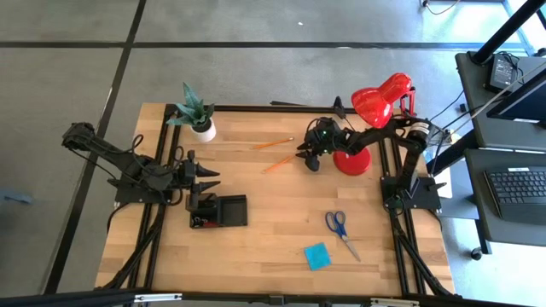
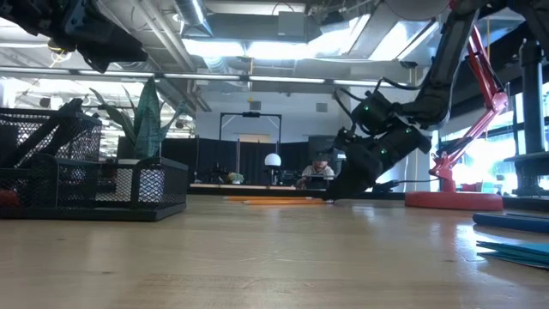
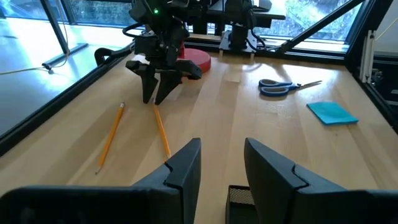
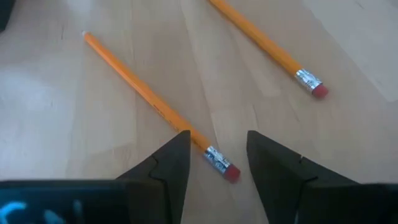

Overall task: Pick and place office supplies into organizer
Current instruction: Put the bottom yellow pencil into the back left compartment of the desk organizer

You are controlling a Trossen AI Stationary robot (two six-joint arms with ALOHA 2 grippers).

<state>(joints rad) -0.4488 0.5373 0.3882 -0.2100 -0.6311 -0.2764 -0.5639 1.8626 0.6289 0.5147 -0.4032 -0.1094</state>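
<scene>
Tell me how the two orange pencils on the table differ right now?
The nearer pencil has its eraser end between the open fingers of the right tool; the farther pencil lies clear of it. The nearer pencil sits closer to the organizer; the farther pencil closer to the plant. Both lie flat, orange, with red erasers.

A light wooden table (image 1: pixel 273 256) with a black metal frame stands on grey concrete floor (image 1: pixel 68 77) crossed by dark lines. Bright ceiling lights (image 2: pixel 257 47) glow above exposed pipes. Large windows (image 3: pixel 87 12) line one wall.
</scene>
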